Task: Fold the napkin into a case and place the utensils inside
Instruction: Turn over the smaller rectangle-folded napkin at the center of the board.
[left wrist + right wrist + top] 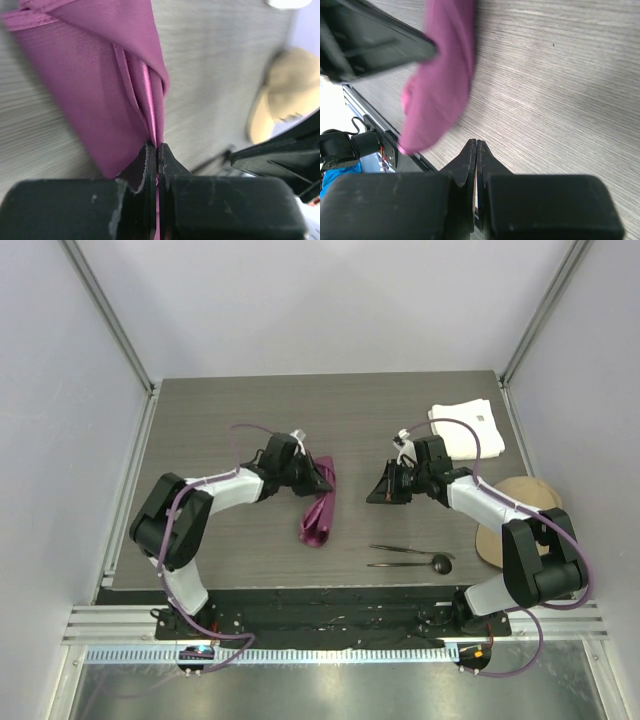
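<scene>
A crumpled magenta-purple cloth napkin (pixel 320 510) hangs in a narrow bunch above the grey wood-grain worktop (pixel 220 420), its lower end seemingly resting on the surface, though the overhead view leaves this uncertain. The left pincer (pixel 157 148) is pressed together on the napkin's upper edge, pinching a fold of fabric. The right pincer (pixel 476 145) hovers to the right of the napkin, apart from it, its jaws pressed together on nothing. Two thin dark metal utensils (pixel 405 555), one a spoon with a round black head, lie side by side right of the napkin's lower end. A folded white cloth (pixel 467 428) lies well right of the napkin, further back.
</scene>
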Robot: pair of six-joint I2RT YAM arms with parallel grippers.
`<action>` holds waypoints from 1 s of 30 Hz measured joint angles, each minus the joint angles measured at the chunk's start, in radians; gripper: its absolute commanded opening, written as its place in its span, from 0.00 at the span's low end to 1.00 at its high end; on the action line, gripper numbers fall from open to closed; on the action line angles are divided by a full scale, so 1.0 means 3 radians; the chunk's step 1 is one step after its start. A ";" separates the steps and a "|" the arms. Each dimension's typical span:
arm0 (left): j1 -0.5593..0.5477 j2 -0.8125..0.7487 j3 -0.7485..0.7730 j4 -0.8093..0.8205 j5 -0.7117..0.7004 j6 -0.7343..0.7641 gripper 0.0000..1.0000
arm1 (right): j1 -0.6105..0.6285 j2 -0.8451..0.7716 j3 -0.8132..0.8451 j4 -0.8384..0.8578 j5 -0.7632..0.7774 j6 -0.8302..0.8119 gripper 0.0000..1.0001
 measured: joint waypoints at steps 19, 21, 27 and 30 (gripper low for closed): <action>0.0184 0.0399 -0.0660 0.2655 0.1027 -0.1165 0.00 | 0.0383 0.0276 0.0100 0.0131 0.0013 0.0182 0.04; 0.0229 0.0487 -0.0676 0.2752 0.1081 -0.1227 0.00 | 0.0473 0.0285 0.0100 0.0168 0.0045 0.0223 0.04; 0.0351 0.0810 -0.0833 0.3038 0.1203 -0.1429 0.00 | 0.0694 0.0373 0.0153 0.0256 0.0154 0.0340 0.04; 0.0411 0.0833 -0.0849 0.3035 0.1233 -0.1396 0.00 | 0.0807 0.0460 0.0186 0.0309 0.0200 0.0394 0.04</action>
